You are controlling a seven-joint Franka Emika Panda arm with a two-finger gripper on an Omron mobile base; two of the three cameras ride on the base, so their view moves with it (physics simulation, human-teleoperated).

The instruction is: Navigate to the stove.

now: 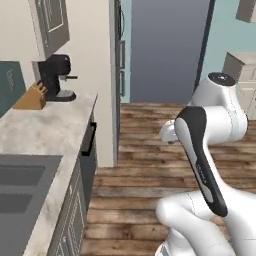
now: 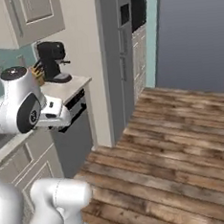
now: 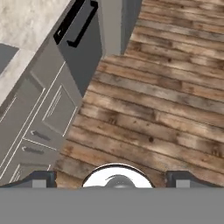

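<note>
Folded white links of the arm fill the lower right of the left base view, with the elbow bent and a round dark cap at the top of one joint. Seen from the right base view, the same arm rises at the lower left and the wrist part reaches toward the counter edge. From the hand view, the gripper looks down at the floor, and its two dark fingertips stand far apart at the bottom edge, so the jaws are spread wide with nothing between them.

At the left of the left base view lies a pale marble counter with a grey sink sunk into it at the lower left. Farther back on it, at the upper left, stand a wooden knife block and just beside it a black coffee machine. Below the counter edge is a dark dishwasher front with a black handle, and grey cabinet doors are beside it. A tall grey refrigerator stands past the end of the counter. Brown wooden planks of the floor run across the middle and the right. A large blue-grey wall closes the room at the upper centre.

No writing can be read. No stove can be made out in these views.
</note>
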